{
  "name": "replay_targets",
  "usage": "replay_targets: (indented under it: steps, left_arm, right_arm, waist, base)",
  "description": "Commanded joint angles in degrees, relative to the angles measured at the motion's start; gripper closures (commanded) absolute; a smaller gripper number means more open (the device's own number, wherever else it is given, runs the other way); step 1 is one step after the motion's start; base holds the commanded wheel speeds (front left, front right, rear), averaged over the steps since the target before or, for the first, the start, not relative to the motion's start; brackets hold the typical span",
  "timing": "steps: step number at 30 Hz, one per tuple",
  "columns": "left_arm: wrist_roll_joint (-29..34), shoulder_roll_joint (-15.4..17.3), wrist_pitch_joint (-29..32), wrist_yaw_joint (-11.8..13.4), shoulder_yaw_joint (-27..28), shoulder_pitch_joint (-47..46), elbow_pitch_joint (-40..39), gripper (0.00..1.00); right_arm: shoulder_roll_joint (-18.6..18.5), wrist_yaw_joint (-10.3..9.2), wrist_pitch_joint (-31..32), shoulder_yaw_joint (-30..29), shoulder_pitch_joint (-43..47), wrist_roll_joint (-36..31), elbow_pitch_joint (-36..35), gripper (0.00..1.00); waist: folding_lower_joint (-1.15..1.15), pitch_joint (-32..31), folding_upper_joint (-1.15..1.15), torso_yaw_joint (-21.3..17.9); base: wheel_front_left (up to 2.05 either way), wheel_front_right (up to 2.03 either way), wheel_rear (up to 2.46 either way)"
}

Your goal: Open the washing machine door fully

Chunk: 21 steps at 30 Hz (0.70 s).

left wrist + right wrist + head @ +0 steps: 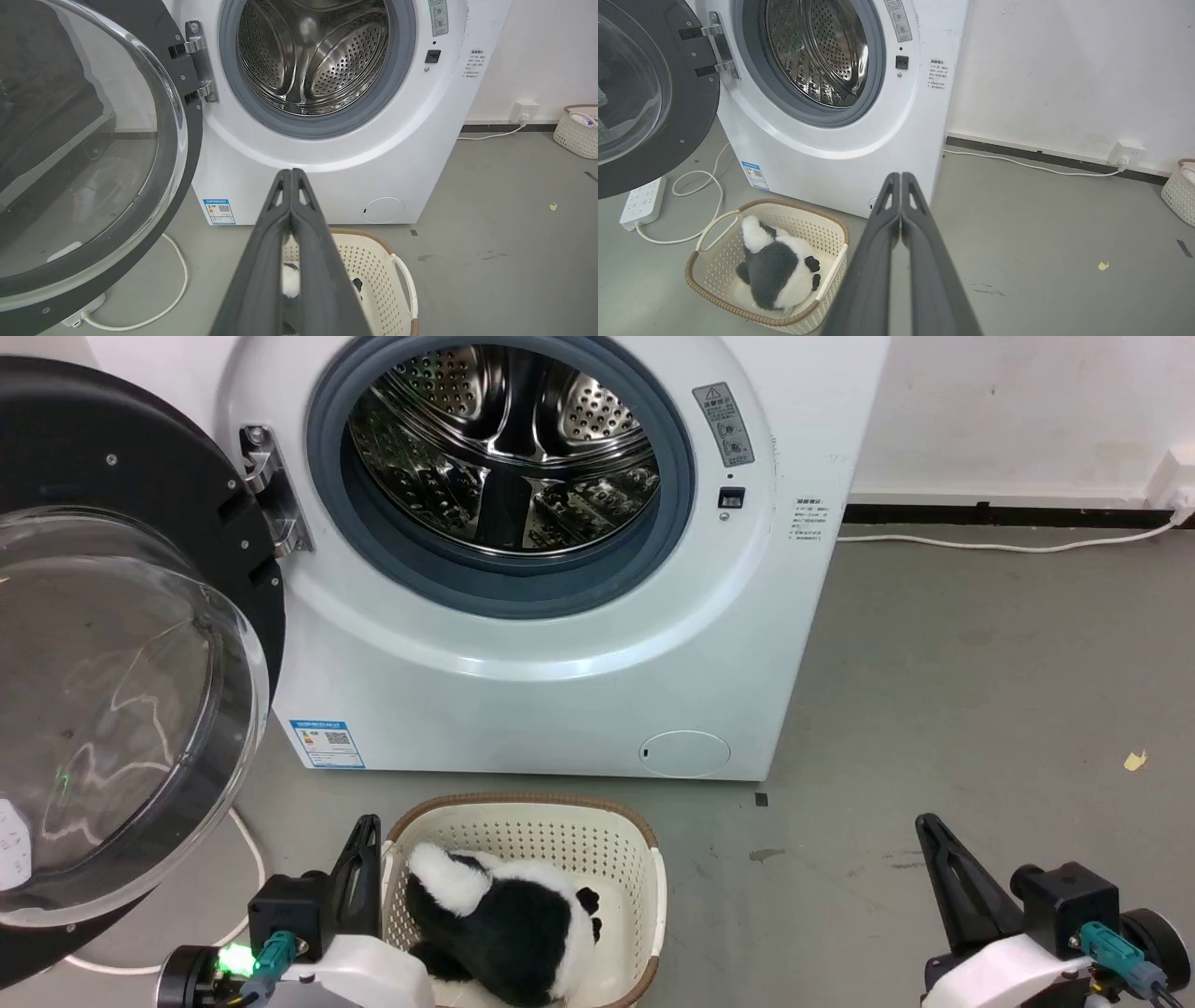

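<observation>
1. Task item: the washing machine door (112, 691) stands swung wide on its hinge (271, 485), to the robot's left of the washing machine (560, 691). The steel drum (509, 448) is fully exposed.
2. Left gripper (290, 171): jaws together, holding nothing, low beside the basket (653, 887), well short of the door.
3. Right gripper (900, 175): jaws together, empty, low over bare floor (980, 691).
4. Judgement: the opening looks complete or nearly so. If travel is left, it calls for a light push from the left gripper's closed fingers on the black rim near the free edge, not on the glass bowl, stopping once the hinge resists.
5. Hazard: a power strip (642, 203) and its white cable (705, 205) lie on the floor under the door's sweep. The arm should stay above them.
6. Room: grey concrete floor, scuffed. White wall (1064, 70) with a socket (1125, 151). The basket holds a black-and-white plush toy (523, 924) in front of the machine. A second basket (1178, 191) sits by the wall.
</observation>
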Motion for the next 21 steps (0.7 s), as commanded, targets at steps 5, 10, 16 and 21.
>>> replay_targets:
  steps: [5, 10, 16, 21]
  left_arm:
    - [0.89, 0.0, 0.86, -0.32, 0.51, -0.82, -0.85, 1.0]
    - [1.21, -0.02, 1.44, -0.41, 0.83, -0.91, -1.27, 1.0]
    - [1.51, -0.04, 1.97, -0.49, 1.12, -0.99, -1.64, 1.0]
    - [1.51, -0.04, 1.97, -0.49, 1.12, -0.99, -1.64, 1.0]
  right_arm:
    - [0.22, 0.04, 0.93, 0.4, -1.25, -0.59, -0.42, 1.0]
    - [0.23, 0.04, 1.51, 0.63, -1.52, -0.78, -0.49, 1.0]
    - [0.24, 0.05, 2.05, 0.83, -1.77, -0.95, -0.55, 1.0]
    - [0.24, 0.05, 2.05, 0.83, -1.77, -0.95, -0.55, 1.0]
  waist:
    - [0.0, 0.07, 0.0, -0.1]
    - [0.0, 0.14, 0.0, -0.19]
    - [0.0, 0.2, 0.0, -0.27]
    - [0.0, 0.2, 0.0, -0.27]
  base:
    - [0.0, 0.0, 0.0]
    - [0.0, 0.0, 0.0]
    - [0.0, 0.0, 0.0]
    - [0.0, 0.0, 0.0]
